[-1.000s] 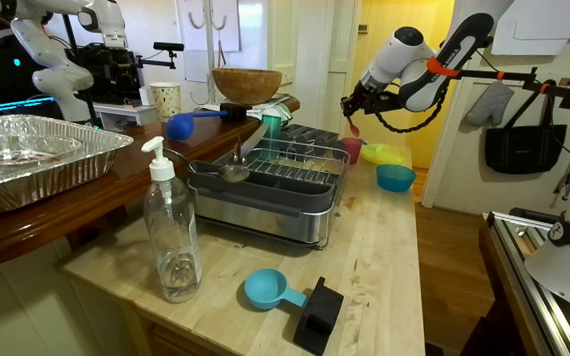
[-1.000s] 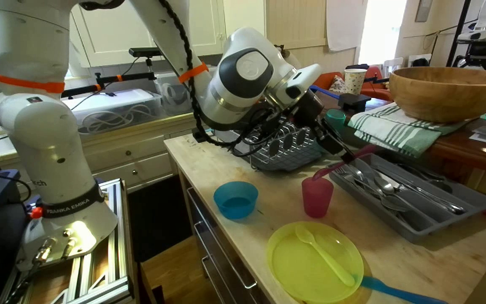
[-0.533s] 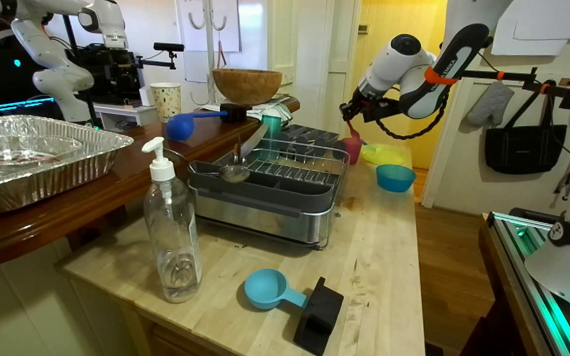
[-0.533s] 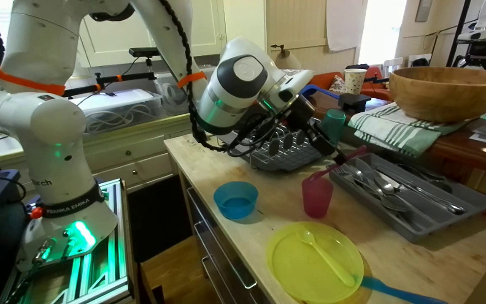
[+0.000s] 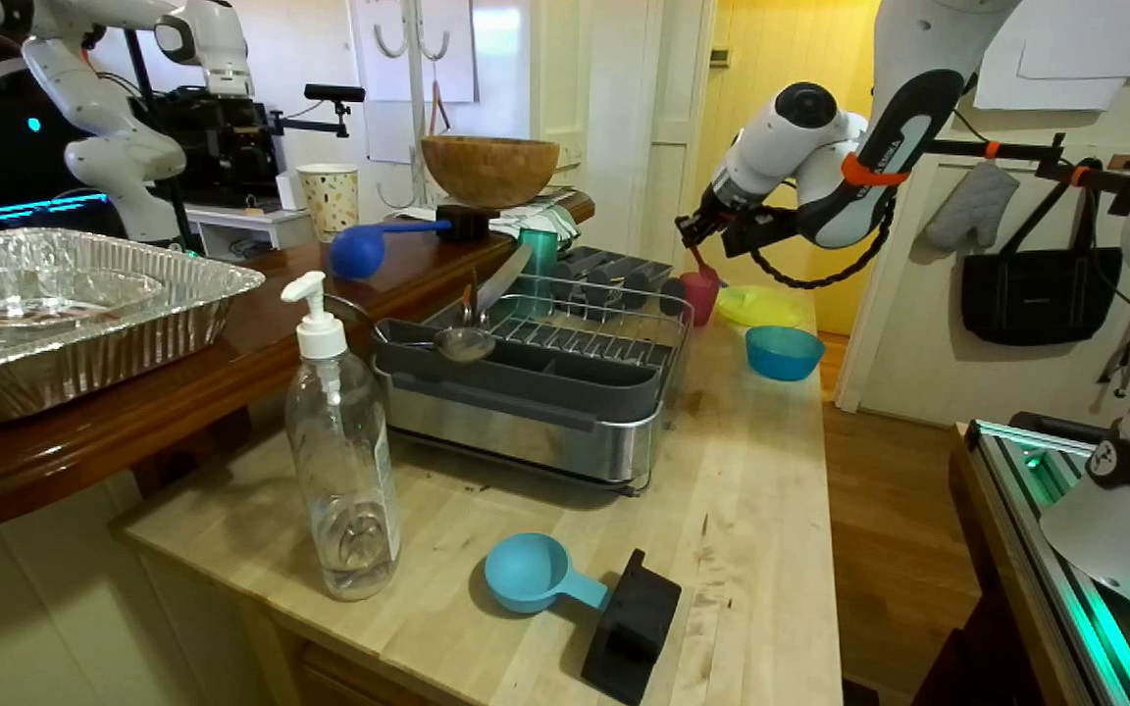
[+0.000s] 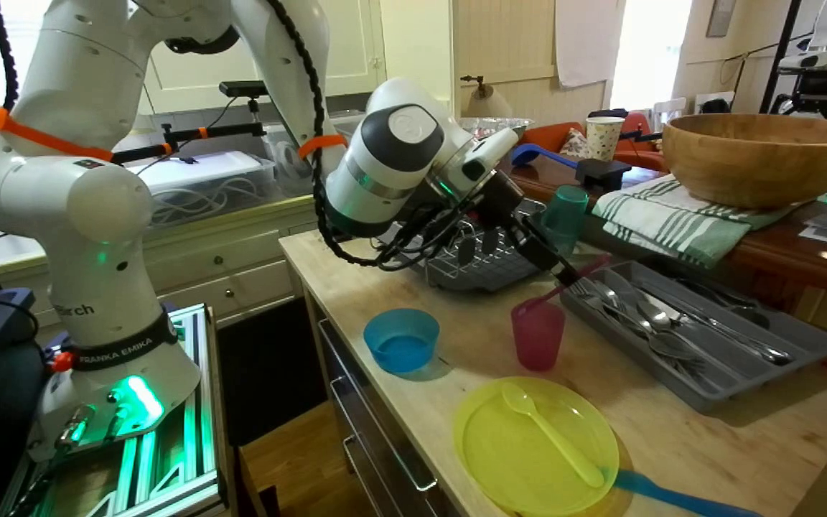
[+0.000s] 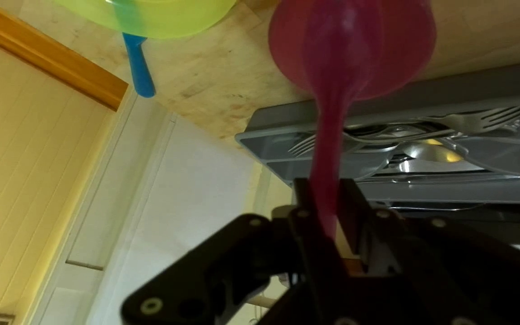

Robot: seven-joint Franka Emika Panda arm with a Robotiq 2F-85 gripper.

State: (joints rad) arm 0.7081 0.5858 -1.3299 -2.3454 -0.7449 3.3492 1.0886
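The pink spoon [image 7: 331, 113] is held by its handle, clamped between the fingers [image 7: 304, 198]; it is tilted, its bowl end seen at the mouth of the pink cup [image 6: 538, 337]; whether the cup is entered cannot be told; the cup is stood upright on the counter [image 6: 474, 337]; just beside it a gray cutlery tray [image 6: 672, 375] is seen; near the cup, a blue bowl [image 6: 400, 345] and a yellow plate [image 6: 489, 438] bearing a yellow spoon [image 6: 563, 445] are placed.
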